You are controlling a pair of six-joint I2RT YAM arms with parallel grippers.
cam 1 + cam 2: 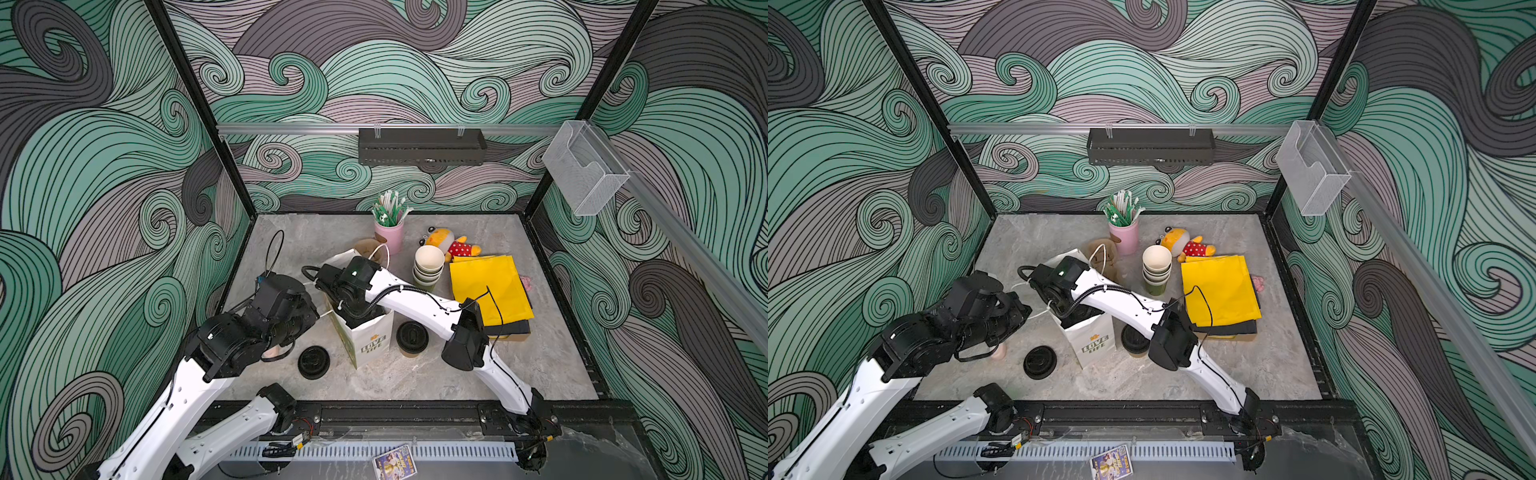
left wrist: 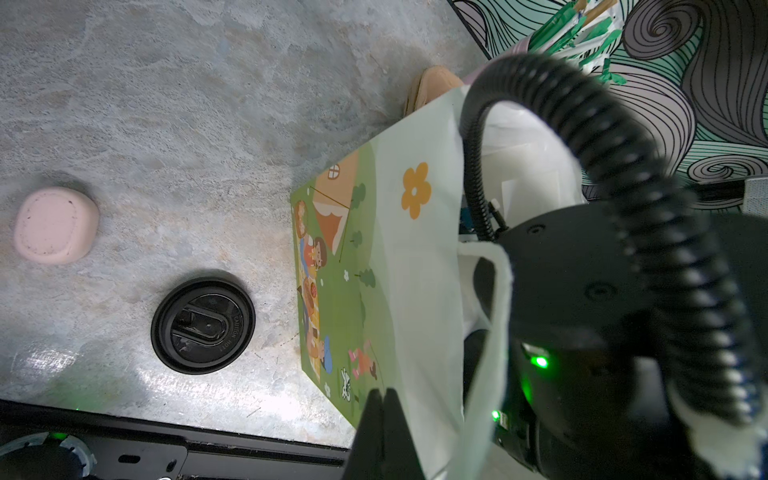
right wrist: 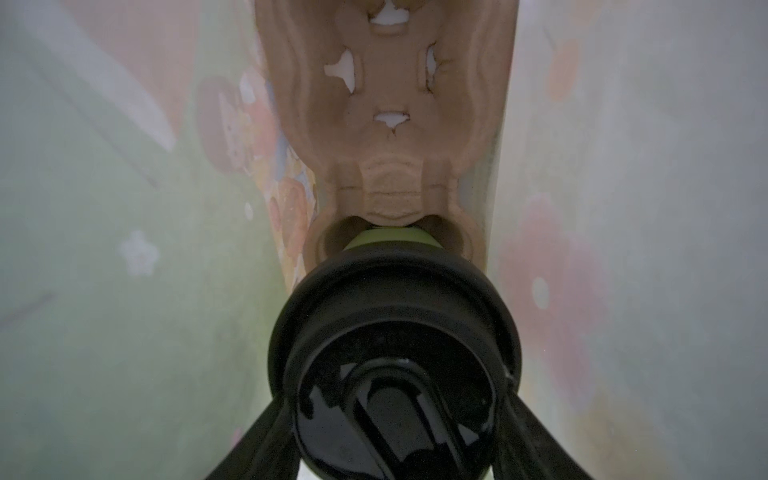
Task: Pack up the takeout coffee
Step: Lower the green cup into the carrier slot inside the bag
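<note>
The likely light, crushable green cup sits clasped at its slick lid in the right pincer's half-spread jaws, base in the tray just beyond them; the left pincer is pinched closed.

Hidden in both top views: right gripper, sunk in the paper bag, whose walls blur in the right wrist view. Mostly hidden: green cup, a sliver past its lid; brown cup, partly behind the right arm. Illegible: card.
</note>
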